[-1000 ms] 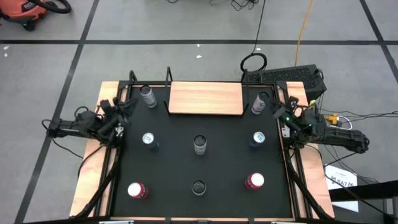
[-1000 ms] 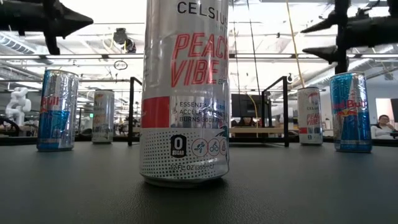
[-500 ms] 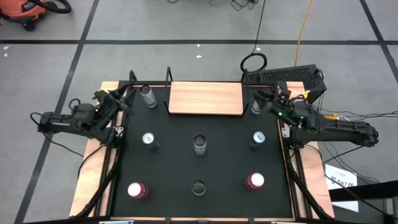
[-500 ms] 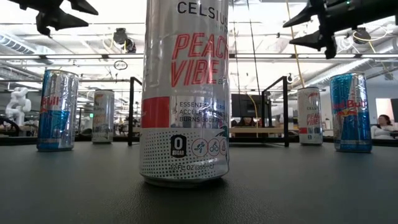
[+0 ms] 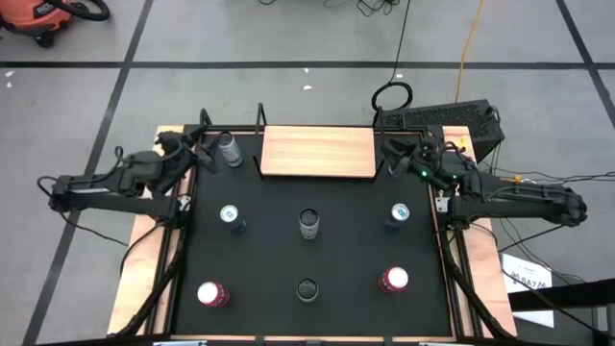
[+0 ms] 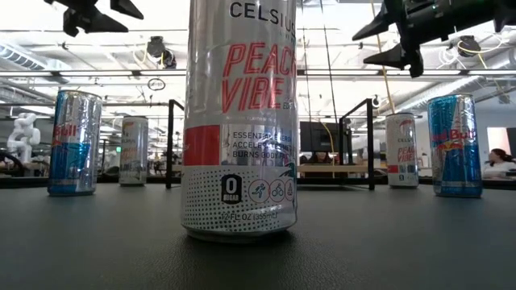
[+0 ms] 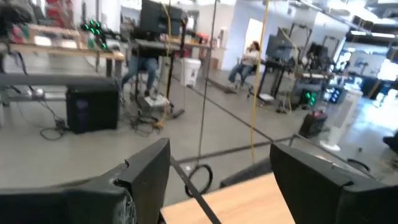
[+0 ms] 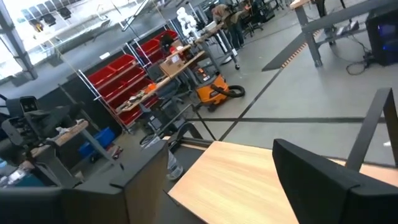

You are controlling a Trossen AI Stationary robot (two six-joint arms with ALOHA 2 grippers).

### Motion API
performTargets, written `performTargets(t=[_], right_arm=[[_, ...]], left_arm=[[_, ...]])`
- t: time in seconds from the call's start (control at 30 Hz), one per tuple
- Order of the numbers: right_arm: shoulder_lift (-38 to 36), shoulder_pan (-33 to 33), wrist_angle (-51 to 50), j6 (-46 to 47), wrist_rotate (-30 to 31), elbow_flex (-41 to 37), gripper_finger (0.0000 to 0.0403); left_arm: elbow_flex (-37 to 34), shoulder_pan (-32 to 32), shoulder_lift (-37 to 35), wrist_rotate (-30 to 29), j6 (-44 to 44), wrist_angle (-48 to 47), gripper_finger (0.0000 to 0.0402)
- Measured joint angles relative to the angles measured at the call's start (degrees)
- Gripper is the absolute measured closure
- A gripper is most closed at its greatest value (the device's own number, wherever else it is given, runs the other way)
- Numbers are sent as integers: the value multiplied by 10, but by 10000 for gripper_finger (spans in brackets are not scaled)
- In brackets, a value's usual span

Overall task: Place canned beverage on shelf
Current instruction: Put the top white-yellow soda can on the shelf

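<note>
**Both arms swing in toward the back cans**

The shelf (image 5: 318,152) lies flat at the table's 12 o'clock edge, with nothing on it. A silver can (image 5: 229,149) stands just beside its left end. Another silver can (image 5: 399,161) on the right is mostly hidden under the right arm. The left gripper (image 5: 197,146) hangs up in the air just left of the left can, fingers spread, holding nothing. A second ago it sat nearer the front at 9 o'clock and pinched shut. The right gripper (image 5: 392,154) is also high and spread, empty, above the right can; it has moved closer to the shelf. Six other cans stand where they were, one tall can (image 6: 239,119) at 6 o'clock.
</note>
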Motion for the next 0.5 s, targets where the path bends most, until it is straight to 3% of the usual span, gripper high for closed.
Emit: performTargets(t=[0.23,0.5], right_arm=[[3,-15,-11,27,-56,0,122],[12,-15,-55,37,-65,30,122]], left_arm=[[18,81,20,121,-50,-42,124],[45,163,85,251,-60,-46,124]])
